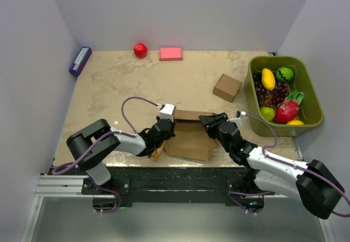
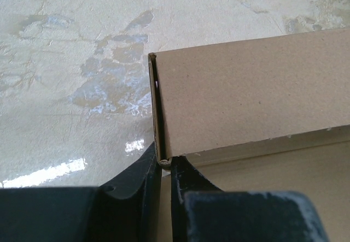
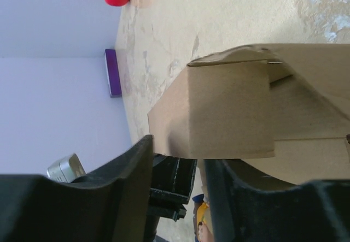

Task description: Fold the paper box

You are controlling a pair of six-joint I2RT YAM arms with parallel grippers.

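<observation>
My left tool (image 2: 165, 168) pinches a wall (image 2: 246, 94) of the box (image 1: 188, 138) at the near edge of the tabletop (image 1: 136, 83), my right tool (image 3: 178, 165) half-wide around a flap (image 3: 229, 111); closing crookedly could crease it or tug the wall free.

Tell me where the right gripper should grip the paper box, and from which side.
Probably the paper box by its upright right-end panel, coming from the right, one finger each side: the panel is thin and stands free, and the left gripper pinches the opposite wall.
</observation>
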